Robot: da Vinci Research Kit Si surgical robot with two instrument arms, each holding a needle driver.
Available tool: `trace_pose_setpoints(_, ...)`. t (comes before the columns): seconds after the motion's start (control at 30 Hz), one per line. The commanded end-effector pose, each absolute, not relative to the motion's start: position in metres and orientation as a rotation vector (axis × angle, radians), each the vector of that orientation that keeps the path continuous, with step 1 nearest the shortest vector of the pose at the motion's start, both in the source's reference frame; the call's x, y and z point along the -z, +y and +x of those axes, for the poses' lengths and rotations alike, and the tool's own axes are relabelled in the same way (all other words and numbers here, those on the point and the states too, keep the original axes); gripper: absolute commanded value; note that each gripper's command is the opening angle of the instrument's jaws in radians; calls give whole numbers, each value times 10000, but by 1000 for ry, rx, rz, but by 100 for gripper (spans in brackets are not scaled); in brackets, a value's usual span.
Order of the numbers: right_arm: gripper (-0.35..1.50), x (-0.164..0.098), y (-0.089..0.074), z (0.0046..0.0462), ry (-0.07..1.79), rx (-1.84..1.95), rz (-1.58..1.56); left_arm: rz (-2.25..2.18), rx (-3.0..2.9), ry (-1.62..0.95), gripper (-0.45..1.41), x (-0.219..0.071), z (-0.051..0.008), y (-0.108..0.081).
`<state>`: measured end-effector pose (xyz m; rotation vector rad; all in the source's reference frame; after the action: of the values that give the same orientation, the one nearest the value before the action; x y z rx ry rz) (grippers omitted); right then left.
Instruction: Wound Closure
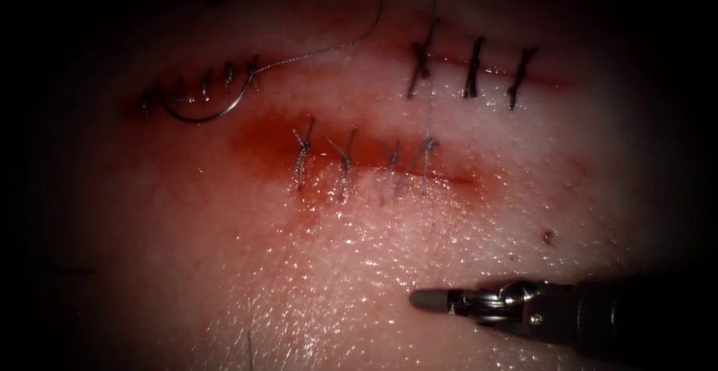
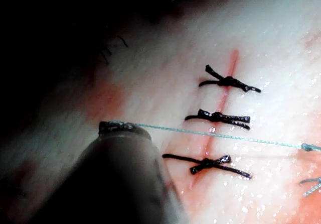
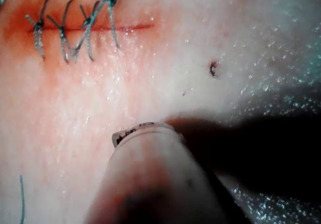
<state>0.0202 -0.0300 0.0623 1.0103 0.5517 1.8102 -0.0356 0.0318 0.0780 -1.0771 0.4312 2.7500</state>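
The curved needle [image 1: 200, 113] lies free on the tissue [image 1: 224, 266] near its far left edge, beside a short row of dark stitches [image 1: 206, 83], and is not in the tissue; no tool holds it. Its curve opens away from the viewer, and its long axis runs roughly left to right. From its right end a thread [image 1: 321, 53] trails up and to the right toward the far edge. Further right, in the middle of the tissue, the cut [image 1: 389, 169] runs left to right, crossed by four pale stitches [image 1: 344, 163] and ringed with red fluid [image 1: 262, 143]. A second thread [image 1: 431, 57] rises taut from the rightmost of these stitches straight toward the far edge; in the left wrist view this thread [image 2: 225, 135] reaches the tip of the left tool [image 2: 123, 128], whose jaws look clamped on it. Three more dark stitches [image 1: 473, 68] sit toward the far right. The right tool [image 1: 428, 301] rests near the near edge, right of centre, pointing left, jaws together and holding nothing. The needle lies well apart from it, up and to the left.
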Motion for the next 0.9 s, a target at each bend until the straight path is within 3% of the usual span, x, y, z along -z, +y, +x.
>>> trace_pose_setpoints(0.03,-35,-625,-311,208,553,-1801,1018,-1078,-2759,435,-45,-785,-363,316)
trace_pose_setpoints(0.27,-35,-618,-311,208,616,-1778,980,-1092,-2765,430,-45,-782,-362,307)
trace_pose_setpoints(0.33,-35,-614,-305,206,732,-1724,935,-1110,-2771,422,-45,-777,-358,298)
trace_pose_setpoints(0.4,-35,-610,-293,206,937,-1548,699,-1132,-2780,420,-45,-772,-355,286)
trace_pose_setpoints(0.47,-10,-607,-283,201,1105,-1363,521,-1150,-2793,387,-45,-764,-352,271)
trace_pose_setpoints(0.53,-6,-605,-274,196,1167,-1220,376,-1165,-2804,364,-45,-757,-348,258)
trace_pose_setpoints(0.6,37,-604,-265,191,1178,-999,230,-1180,-2810,351,-45,-751,-345,249)
trace_pose_setpoints(0.63,67,-604,-261,190,1179,-913,188,-1180,-2816,339,-45,-747,-343,245)
trace_pose_setpoints(0.7,104,-604,-255,188,1160,-735,98,-1186,-2817,332,-45,-742,-339,241)
trace_pose_setpoints(0.73,104,-604,-253,189,1148,-674,81,-1182,-2818,331,-45,-741,-338,241)
trace_pose_setpoints(0.8,129,-605,-247,190,1116,-562,46,-1180,-2817,329,-45,-740,-336,243)
trace_pose_setpoints(0.9,148,-610,-237,193,1074,-470,-52,-1175,-2816,332,-45,-742,-334,249)
